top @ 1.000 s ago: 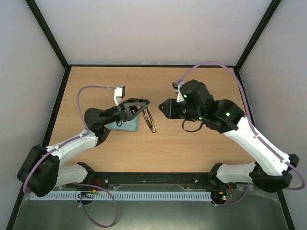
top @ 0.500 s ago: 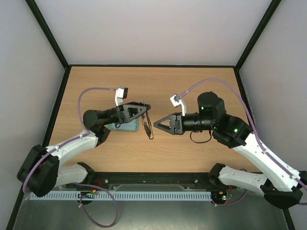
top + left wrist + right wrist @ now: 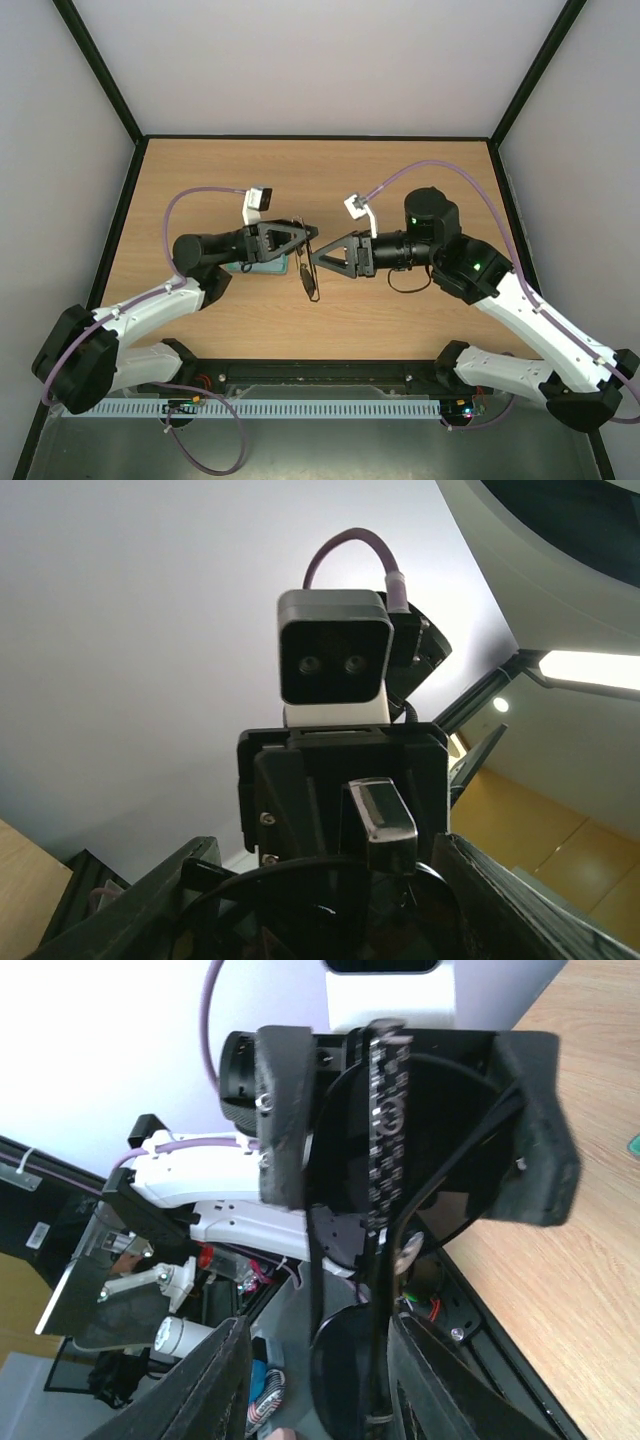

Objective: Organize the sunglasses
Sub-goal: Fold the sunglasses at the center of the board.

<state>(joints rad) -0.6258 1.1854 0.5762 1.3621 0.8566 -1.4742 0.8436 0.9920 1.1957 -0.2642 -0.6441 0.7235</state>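
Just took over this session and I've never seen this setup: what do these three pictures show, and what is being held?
Two robot arms are bolted at the near edge of a wooden table. The wide picture looks down from above; the other two come from a camera on each wrist, each facing the opposite arm. The left pincer holds the sunglasses off the table, one lens hanging down. The right pincer is open, its fingers either side of that lens. A greenish flat item lies mostly hidden under the left arm.
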